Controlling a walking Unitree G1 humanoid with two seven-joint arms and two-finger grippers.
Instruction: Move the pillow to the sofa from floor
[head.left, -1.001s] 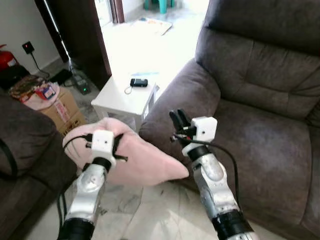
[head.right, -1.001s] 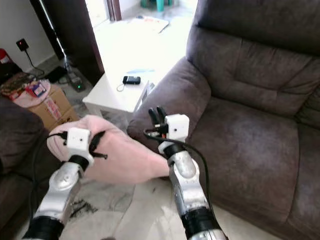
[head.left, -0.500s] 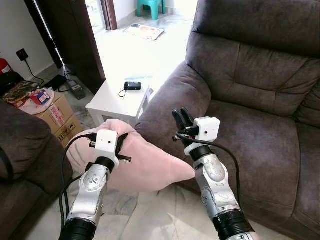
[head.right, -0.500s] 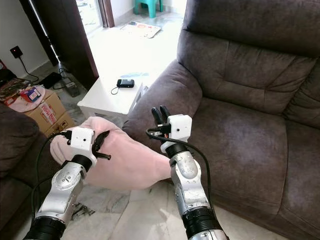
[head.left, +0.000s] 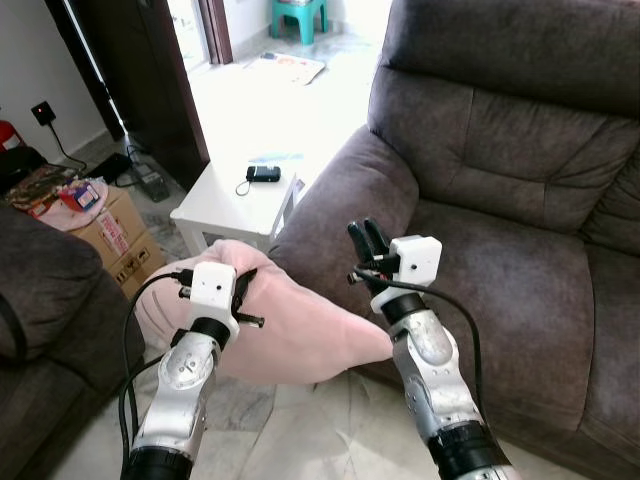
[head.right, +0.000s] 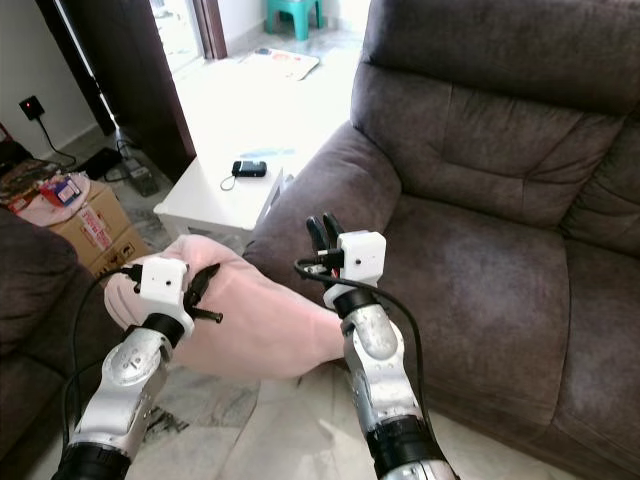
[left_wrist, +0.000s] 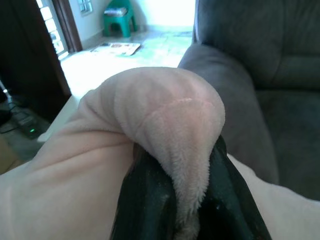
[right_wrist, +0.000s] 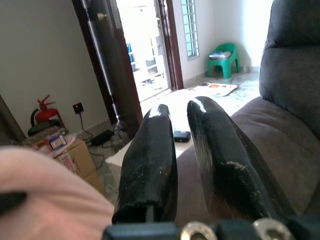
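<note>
Pillow (head.left: 300, 330) hangs mid-frame in our clenched left tool (head.left: 243, 292); next we swing it onto the sofa (head.left: 520, 270).

Daylight pours in through the doorway (head.left: 215, 25) and bleaches the tiled floor (head.left: 270, 110) beside it almost white, with glare spilling over the white side table (head.left: 235, 200). Away from the doorway the brown sofa (head.left: 500, 150) stays evenly lit and sharp. In the wrist views the near black fingers (right_wrist: 150, 165) look soft and unfocused.
</note>
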